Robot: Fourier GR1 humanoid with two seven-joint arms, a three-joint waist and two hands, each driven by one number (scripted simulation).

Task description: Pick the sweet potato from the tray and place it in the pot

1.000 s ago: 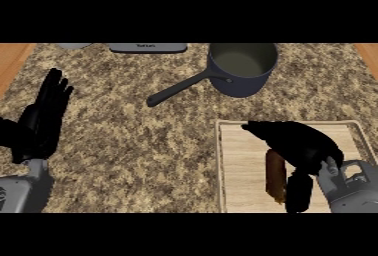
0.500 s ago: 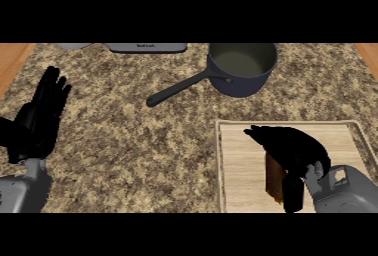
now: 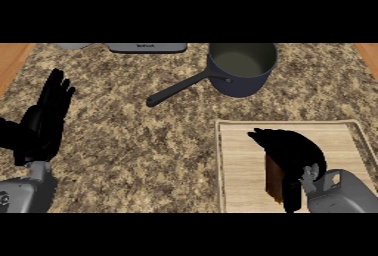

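Looking down, you see the speckled stone surface [image 3: 148,145] carrying a wooden tray [image 3: 240,150] at lower right and a dark pot [image 3: 242,67] at the top, handle angled toward lower left. Your right hand [image 3: 291,152] sits over the tray, fingers [image 3: 260,134] curled down around the sweet potato [image 3: 275,180], whose brown side shows under the palm; it lies on the tray, well apart from the pot. Your left hand [image 3: 46,122] rests at the left edge, fingers straight and upward
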